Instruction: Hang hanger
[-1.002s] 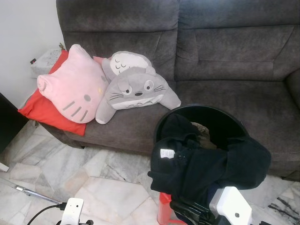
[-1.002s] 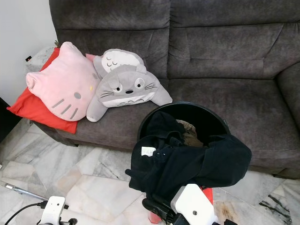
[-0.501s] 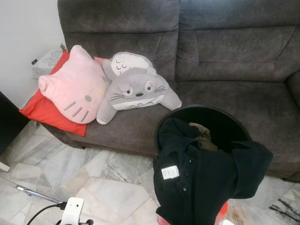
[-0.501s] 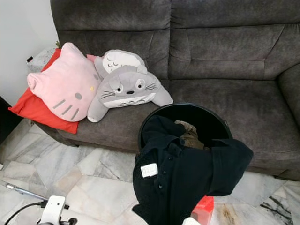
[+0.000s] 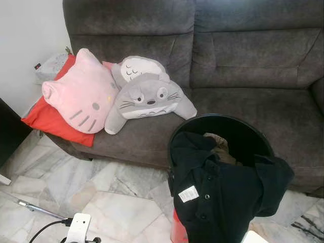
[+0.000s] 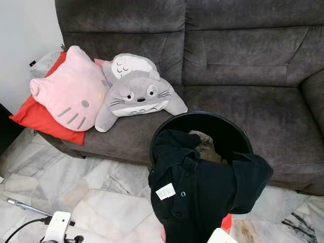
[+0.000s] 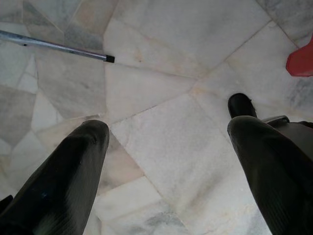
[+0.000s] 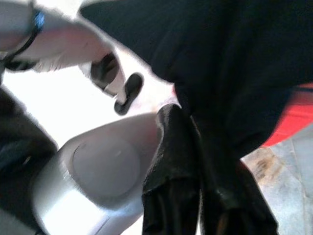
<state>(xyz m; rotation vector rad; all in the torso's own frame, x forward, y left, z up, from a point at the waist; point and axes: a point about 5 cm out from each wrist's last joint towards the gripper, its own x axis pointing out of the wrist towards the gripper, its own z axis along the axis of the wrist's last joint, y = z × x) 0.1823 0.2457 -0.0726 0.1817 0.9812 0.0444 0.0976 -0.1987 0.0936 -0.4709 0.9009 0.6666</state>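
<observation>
The black shirt (image 5: 223, 195) is draping over the front rim of the black basket (image 5: 238, 132), with its white tag (image 5: 188, 193) facing outward. The basket is standing on a red stool in front of the grey sofa (image 5: 243, 66). No hanger can be made out; whether one is inside the shirt cannot be told.

The right gripper (image 8: 203, 196) is pointing at the shirt, with its two fingers (image 8: 168, 181) lying close together, dark cloth touching and between them. The view is blurred, so whether they are clamping the cloth cannot be told. A red base (image 8: 288, 122) is showing just beyond the fingertips, under the shirt.

The left gripper (image 7: 166, 161) is hanging idle above the floor, its fingers (image 7: 63, 181) spread wide with bare tile between them. A metal rod (image 7: 54, 46) is lying on the floor beyond the fingertips.

On the sofa, a pink cushion (image 5: 81, 93) is resting on a red cushion (image 5: 48, 119), and a grey plush (image 5: 149, 96) is leaning beside them.
</observation>
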